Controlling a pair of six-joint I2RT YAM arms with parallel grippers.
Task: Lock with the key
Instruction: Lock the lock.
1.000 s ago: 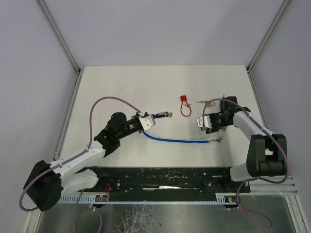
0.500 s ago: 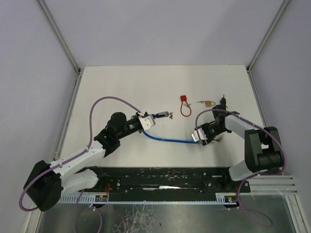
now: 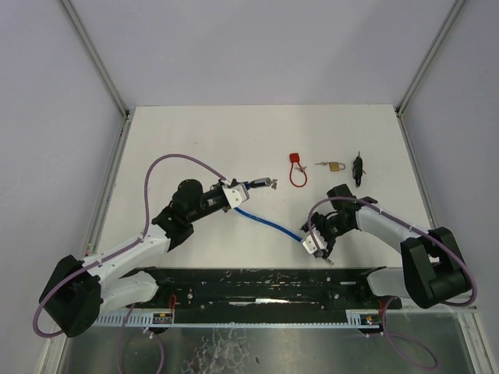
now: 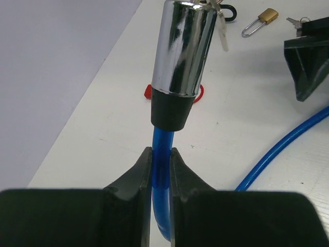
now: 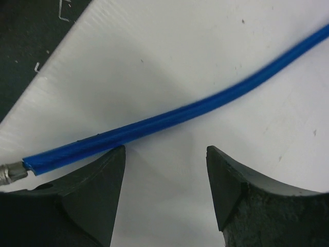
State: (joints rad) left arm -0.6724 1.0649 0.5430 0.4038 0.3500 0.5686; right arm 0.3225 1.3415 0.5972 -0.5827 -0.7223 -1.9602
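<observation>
Left end effector [image 4: 160,164] clamped on the blue plastic-coated cable [image 4: 159,154] just below its chrome lock cylinder [image 4: 185,49], which is held above the white tabletop [image 3: 203,140] with small silver keys [image 4: 221,31] at its far end. Right end effector [image 5: 165,170] stands apart over the cable near its bare metal tip [image 5: 10,172], gripping nothing. Judged early: 2 steps left, seating the tip in the cylinder and turning the key.

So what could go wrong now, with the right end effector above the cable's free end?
1. The right end effector is open, and the blue cable lies just beyond its jaws, not between them; closing may miss it.
2. The metal tip sits near the table edge; a nudge could push it off.
</observation>
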